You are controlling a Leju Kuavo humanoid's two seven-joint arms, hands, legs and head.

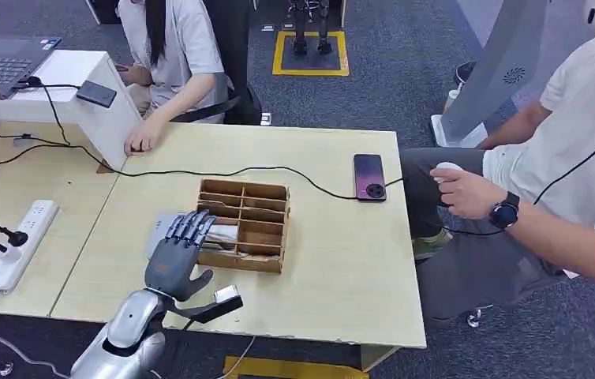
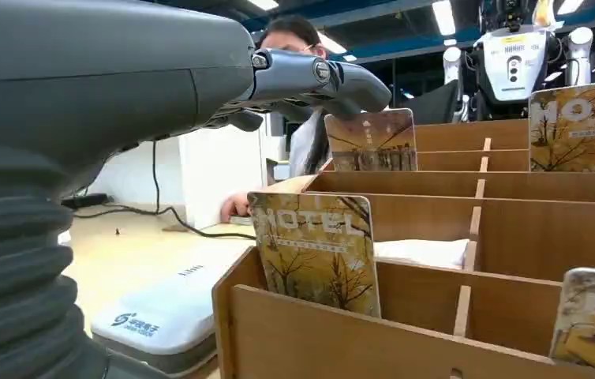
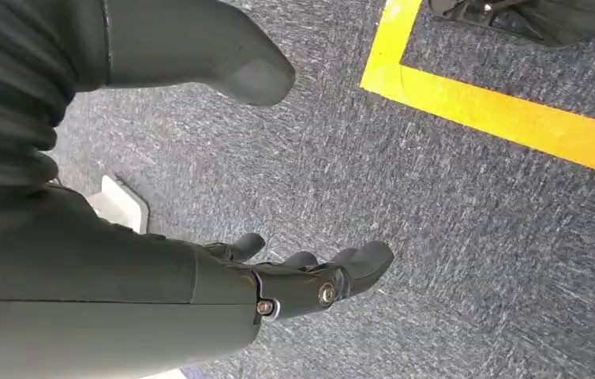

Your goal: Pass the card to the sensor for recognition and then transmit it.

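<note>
A wooden divided box (image 1: 263, 207) stands mid-table with several yellow "HOTEL" cards upright in its slots. In the left wrist view the nearest card (image 2: 315, 253) leans in the front corner slot, another card (image 2: 372, 140) stands further back, and a third (image 2: 581, 126) is off to the side. My left hand (image 1: 178, 251) hovers over the box's left end, fingers (image 2: 310, 77) stretched out flat above the cards and holding nothing. The white-topped sensor (image 2: 164, 316) lies on the table against the box's left side, partly under my hand (image 1: 158, 230). My right hand (image 3: 310, 278) hangs over the carpet, fingers apart and empty.
A black phone (image 1: 369, 176) lies at the table's right, on a black cable (image 1: 200, 171) that crosses behind the box. A white power strip (image 1: 22, 241) is at the left. One person (image 1: 170, 55) sits across the table; another (image 1: 563, 181) sits at the right holding a controller.
</note>
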